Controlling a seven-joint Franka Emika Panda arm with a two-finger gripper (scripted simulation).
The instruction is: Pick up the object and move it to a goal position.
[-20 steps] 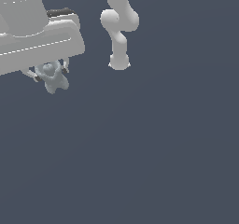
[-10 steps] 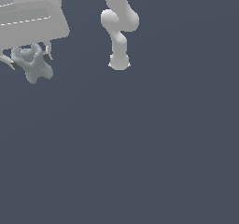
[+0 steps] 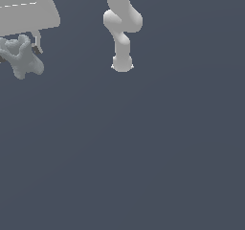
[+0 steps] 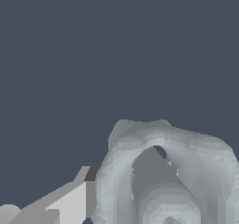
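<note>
The object (image 3: 22,57) is a pale grey-green knobbly lump hanging at the exterior view's far left, high in the picture. My gripper (image 3: 19,49) comes down from the white hand above it and is shut on the object, one dark-tipped finger (image 3: 37,43) showing beside it. The other finger is mostly cut off by the picture's edge. In the wrist view the object (image 4: 168,171) fills the near corner as looping rounded lobes, with a pale finger (image 4: 70,202) alongside it.
The white arm's base (image 3: 122,63) stands on the flat dark grey floor (image 3: 143,152) near the top middle of the exterior view, its links rising out of the picture. Nothing else shows on the floor.
The gripper has carried the object steadily toward the exterior view's left and a little higher in the picture. Its hold on the object looks unchanged.
</note>
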